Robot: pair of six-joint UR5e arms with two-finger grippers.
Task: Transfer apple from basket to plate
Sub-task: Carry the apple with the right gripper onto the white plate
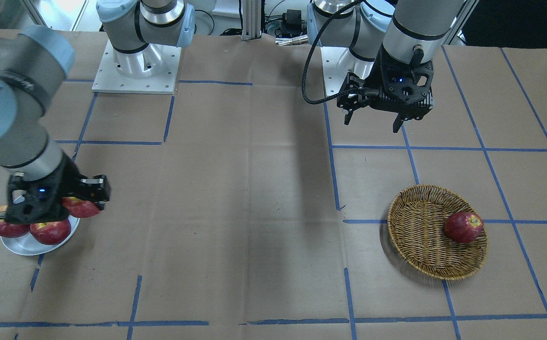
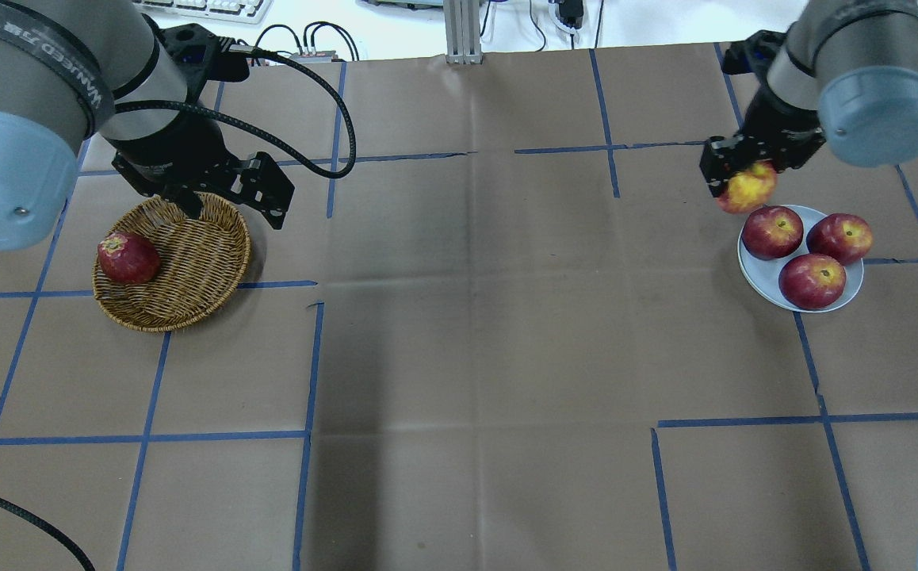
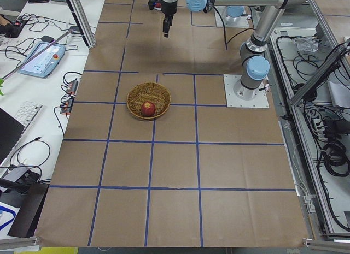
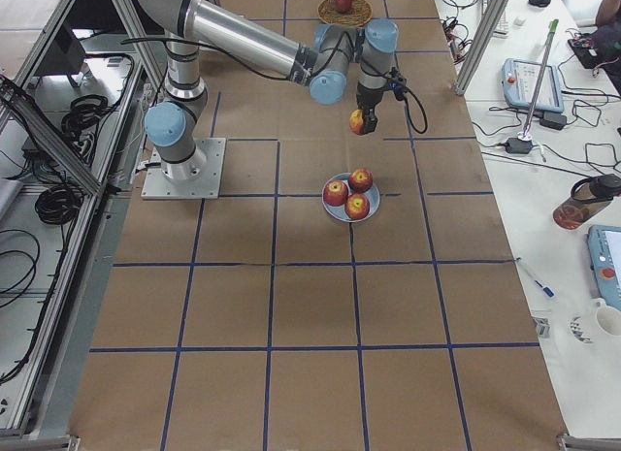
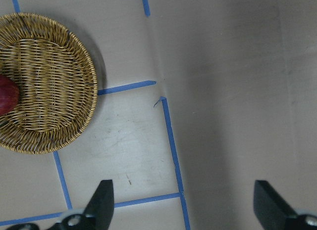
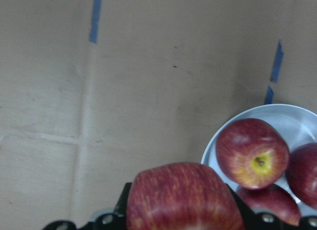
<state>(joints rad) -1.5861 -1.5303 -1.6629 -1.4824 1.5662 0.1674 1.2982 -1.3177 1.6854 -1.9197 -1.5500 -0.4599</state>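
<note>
The right pincer (image 2: 743, 184) is clamped on the apple (image 2: 749, 193), its jaws pressing on either side of the pale, yellow-streaked fruit, which hangs in the air between them clear of the table (image 2: 467, 317). In the right wrist view the apple (image 6: 183, 198) fills the space between the jaws at the bottom edge. The plate (image 6: 297, 120) lies below the pincer and off to one side of it, so the fruit is near the rim rather than over the middle. The plate (image 2: 755, 274) already carries three apples (image 2: 812, 280), all darker red, packed close together and touching or nearly so. From the front-facing camera the held apple (image 1: 82, 207) shows just beneath the right pincer (image 1: 84, 202), overlapping the edge of the plate (image 1: 28, 245). The left pincer (image 2: 235, 212) holds nothing and stands with its jaws wide apart, its fingers (image 5: 101, 198) pointing down at bare brown paper crossed by blue tape lines (image 5: 171, 141). The basket (image 2: 205, 262) sits on the table below this pincer and to one side, its far rim partly hidden by one finger in the overhead view. A dark red apple (image 2: 128, 258) rests inside the basket against the wall farthest from the left pincer.
</note>
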